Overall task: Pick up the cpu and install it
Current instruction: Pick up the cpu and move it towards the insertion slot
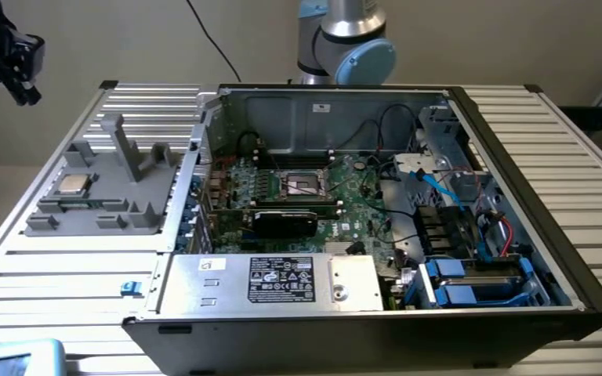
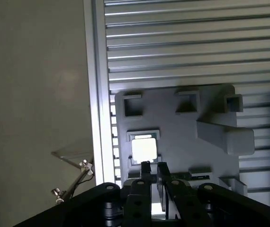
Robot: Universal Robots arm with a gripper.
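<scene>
cpu [image 1: 72,185] sits in grey holder [image 1: 123,205] beside pc case [image 1: 552,258]; gripper [image 2: 153,166] above, jaws nearly together, empty.

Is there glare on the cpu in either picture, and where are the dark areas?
Wrist view: the cpu glares white, its surface washed out; the gripper fingers are dark silhouettes. Exterior view: the cpu on the grey holder shows only mild shine; the computer case front is in shadow.

Slatted table [image 1: 60,274]: grey holder [image 1: 103,192], PC case [image 1: 385,235].
</scene>
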